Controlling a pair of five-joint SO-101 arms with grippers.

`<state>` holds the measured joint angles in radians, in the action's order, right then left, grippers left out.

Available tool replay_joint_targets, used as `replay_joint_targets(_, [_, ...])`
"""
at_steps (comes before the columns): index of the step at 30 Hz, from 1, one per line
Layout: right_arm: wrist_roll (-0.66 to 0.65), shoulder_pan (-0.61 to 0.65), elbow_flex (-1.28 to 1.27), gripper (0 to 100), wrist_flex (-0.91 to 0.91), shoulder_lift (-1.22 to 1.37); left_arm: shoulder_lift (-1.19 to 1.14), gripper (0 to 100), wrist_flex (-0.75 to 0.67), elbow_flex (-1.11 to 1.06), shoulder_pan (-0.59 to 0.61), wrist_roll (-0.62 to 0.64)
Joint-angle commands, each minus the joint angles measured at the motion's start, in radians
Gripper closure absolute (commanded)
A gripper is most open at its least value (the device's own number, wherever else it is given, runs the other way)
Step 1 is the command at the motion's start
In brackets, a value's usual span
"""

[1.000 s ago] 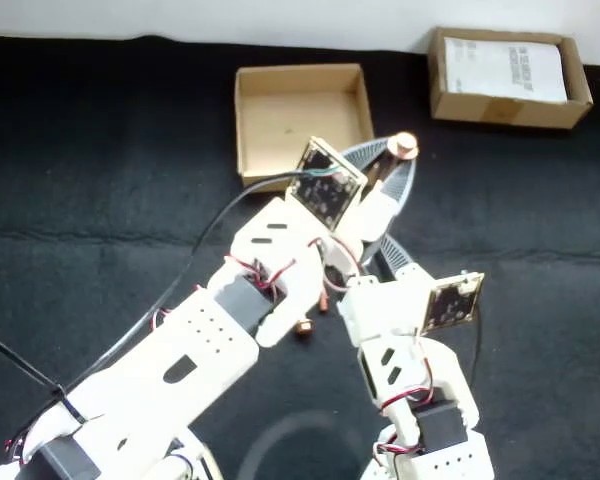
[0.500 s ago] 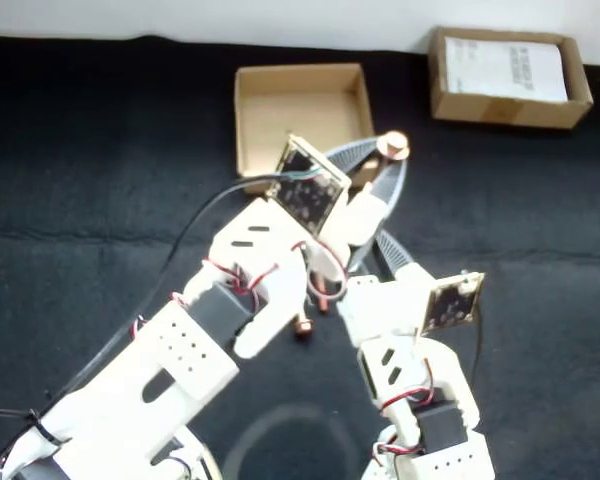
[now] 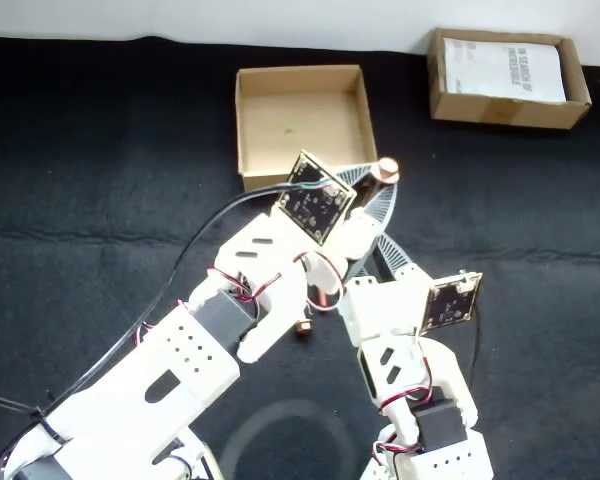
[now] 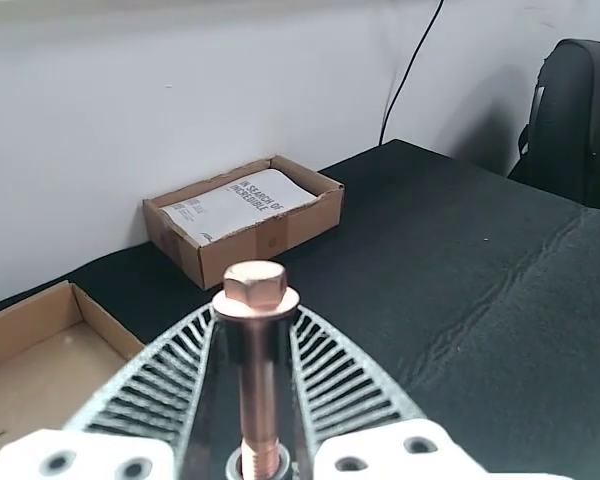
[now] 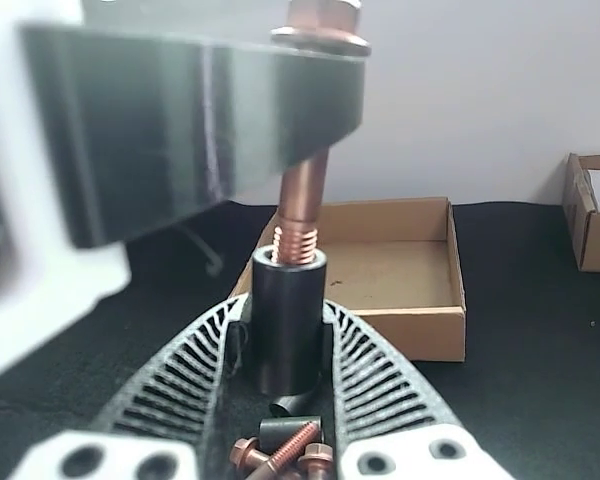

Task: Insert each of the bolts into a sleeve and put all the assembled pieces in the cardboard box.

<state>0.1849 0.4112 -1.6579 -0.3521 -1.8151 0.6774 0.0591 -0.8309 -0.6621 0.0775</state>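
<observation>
The left gripper (image 4: 255,318) is pinched on a copper-coloured bolt (image 4: 252,385), its ribbed fingers (image 4: 325,375) clamping the shank just under the flanged hex head, so the threaded end hangs free below the jaws. The right gripper (image 5: 287,312) is closed around a black sleeve (image 5: 288,345) and holds it upright with the open bore facing up, a steady socket for the other arm to aim at. In the right wrist view the bolt's threaded tip sits at the sleeve's mouth and seems to be just inside it, with the shank nearly in line with the bore. I judge the insertion to be starting rather than finished, since most of the shank is outside. In the high view both arms meet near the front corner of the cardboard box (image 3: 300,72), which lies open with nothing in it. That spot looks deliberate: once joined, the piece has only a short way to go to be dropped in. On the black table cloth (image 3: 100,180) below the held sleeve lie loose bolts (image 5: 280,455) and another short sleeve (image 5: 288,430), so more pairs remain to be assembled. A second box (image 3: 507,110), holding a printed booklet, stands well apart at the far edge.
</observation>
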Motion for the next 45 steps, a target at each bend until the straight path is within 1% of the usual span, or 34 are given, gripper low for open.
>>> replay_joint_targets(1, [-0.009,0.004,-0.145,99.1,0.004,-0.016,0.035,99,-0.005,0.002,-0.01,0.002])
replay_joint_targets(4, [-0.009,-0.018,-0.145,99.1,0.004,-0.016,0.039,99,-0.002,-0.019,-0.008,0.0])
replay_joint_targets(8, [-0.009,-0.041,-0.143,99.1,0.004,-0.018,0.041,99,0.0,-0.065,0.022,0.0])
replay_joint_targets(13, [-0.009,-0.048,-0.143,99.1,0.004,-0.018,0.041,98,0.0,-0.13,0.024,-0.005])
replay_joint_targets(16, [-0.009,-0.048,-0.143,99.1,0.004,-0.018,0.041,88,0.038,-0.128,0.024,-0.005])
replay_joint_targets(18, [-0.011,-0.048,-0.143,99.1,0.004,-0.018,0.048,81,0.112,-0.104,0.025,-0.002])
replay_joint_targets(20, [-0.029,-0.048,-0.143,99.1,0.004,-0.018,0.071,79,0.209,-0.074,0.033,-0.002])
replay_joint_targets(24, [-0.097,-0.048,-0.143,99.1,0.03,-0.018,0.116,80,0.301,-0.056,0.047,-0.005])
replay_joint_targets(30, [-0.097,-0.048,-0.148,99.1,0.048,-0.015,0.22,80,0.402,-0.053,0.09,-0.006])
replay_joint_targets(33, [-0.097,-0.048,-0.148,99.1,0.048,-0.015,0.315,80,0.456,-0.053,0.096,-0.006])
replay_joint_targets(38, [-0.097,-0.048,-0.148,99.1,0.048,-0.015,0.549,80,0.555,-0.056,0.087,-0.006])
replay_joint_targets(40, [-0.097,-0.048,-0.148,99.1,0.048,-0.015,0.624,83,0.578,-0.058,0.09,-0.006])
replay_joint_targets(42, [-0.095,-0.048,-0.148,99.1,0.044,-0.013,0.68,89,0.58,-0.059,0.094,-0.006])
replay_joint_targets(44, [-0.095,-0.048,-0.147,99.1,0.016,-0.013,0.711,97,0.58,-0.061,0.094,-0.006])
replay_joint_targets(45, [-0.095,-0.048,-0.147,99.1,0.005,-0.013,0.719,100,0.58,-0.062,0.094,-0.006])
